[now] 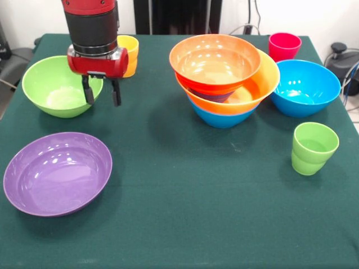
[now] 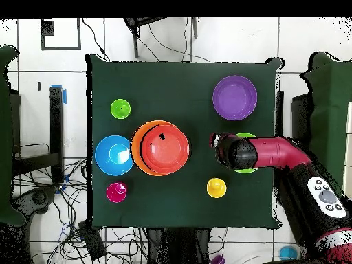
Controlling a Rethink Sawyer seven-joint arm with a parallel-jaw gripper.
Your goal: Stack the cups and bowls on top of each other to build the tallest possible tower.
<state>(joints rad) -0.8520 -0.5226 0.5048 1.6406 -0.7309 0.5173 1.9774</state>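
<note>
From the front, the tower [image 1: 224, 84] stands toward the far middle of the green bench [image 1: 196, 213]: an orange-red bowl [image 1: 215, 61] on top, tilted, a sliver of dark purple-blue showing beneath it, then the large yellow-orange bowl [image 1: 255, 92] and a blue bowl [image 1: 221, 119] at the base. That looks like four pieces nested, so the build is judged partly done. Loose pieces left: the lime green bowl [image 1: 53, 87], the wide purple bowl [image 1: 56, 174], another blue bowl [image 1: 305, 88] just beside the tower, and the yellow cup [image 1: 130, 51], red-pink cup [image 1: 284, 46] and light green cup [image 1: 313, 148]. The pincer [image 1: 101, 92] hangs at the right rim of the lime green bowl, its two dark fingers [image 1: 88, 92] spread apart and empty

From overhead, the tower [image 2: 160, 148] reads as concentric orange rings, with the loose blue bowl [image 2: 113, 155] touching its edge. The arm [image 2: 268, 152] covers most of the lime green bowl [image 2: 245, 136]; the purple bowl [image 2: 234, 97] lies near it, the yellow cup [image 2: 216, 188] on the other side. The green cup [image 2: 120, 108] and red-pink cup [image 2: 116, 192] flank the blue bowl
</note>
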